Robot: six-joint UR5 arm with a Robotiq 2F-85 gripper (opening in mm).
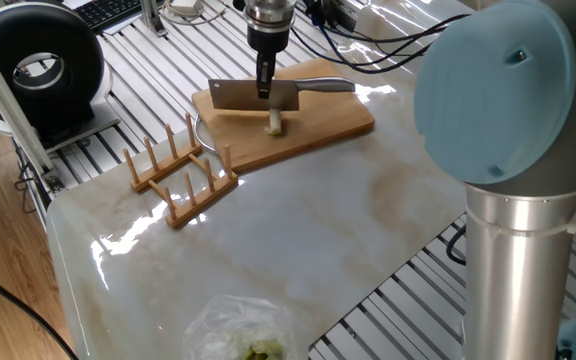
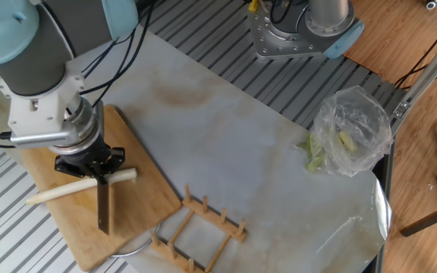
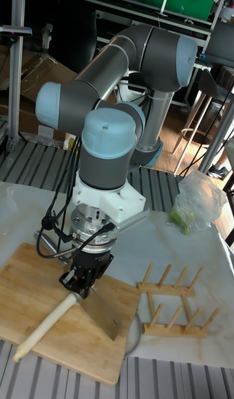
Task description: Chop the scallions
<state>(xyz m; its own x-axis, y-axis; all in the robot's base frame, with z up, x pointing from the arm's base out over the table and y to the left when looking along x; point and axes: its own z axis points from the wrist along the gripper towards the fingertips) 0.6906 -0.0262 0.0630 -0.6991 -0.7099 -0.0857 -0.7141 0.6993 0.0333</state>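
Marble-patterned pale surface [image 2: 226,144] lies before you, set on ribbed metal slats. Nearest in the one fixed view you have a clear crumpled plastic bag [image 1: 240,330] with green bits inside, sitting at the surface's front edge. Beyond it, about midway, stands a slotted wooden dish rack [image 1: 180,172] with upright pegs. Just behind the rack lies the light bamboo cutting board [image 1: 308,125], with a thin metal ring peeking out from under its near corner. On the board rests the long pale cream scallion stalk [image 2: 67,189], lying across the board's width; in the one fixed view you see only its cut end below the blade. Your black two-finger hand [image 2: 95,173] is clamped on the steel rectangular cleaver [image 1: 253,95], fingers closed on the blade's spine. The blade stands on edge, crossing the stalk near one end; whether the edge touches the stalk you cannot tell. The cleaver's metal handle points away over the board. Farthest back sit a round black fan [image 1: 38,65] and a keyboard.
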